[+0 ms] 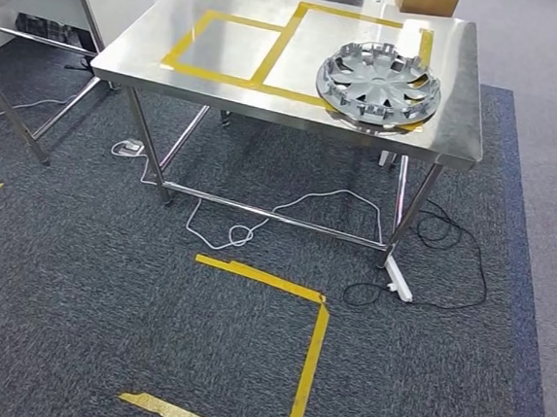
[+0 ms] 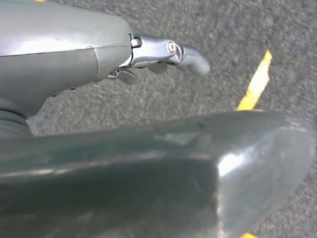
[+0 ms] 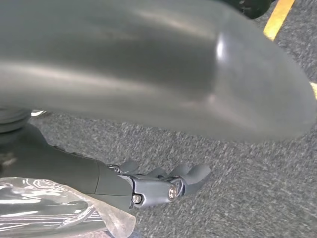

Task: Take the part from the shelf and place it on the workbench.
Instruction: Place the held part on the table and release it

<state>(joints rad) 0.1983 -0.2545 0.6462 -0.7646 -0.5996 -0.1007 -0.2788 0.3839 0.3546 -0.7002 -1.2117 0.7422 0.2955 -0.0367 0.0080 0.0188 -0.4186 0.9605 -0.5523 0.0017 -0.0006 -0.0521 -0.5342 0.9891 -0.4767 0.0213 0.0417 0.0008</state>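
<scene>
Left hand, right hand empty over carpet; part on workbench.

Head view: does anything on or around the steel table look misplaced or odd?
The hubcap lies on the table but off its marked spot: it covers the near right corner of the yellow tape square and juts past the tape toward the table edge. Below, loose cables trail across the carpet.

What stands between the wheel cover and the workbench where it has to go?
Nothing visible: the wheel cover already lies on the workbench, at its right end, partly over the yellow tape.
</scene>
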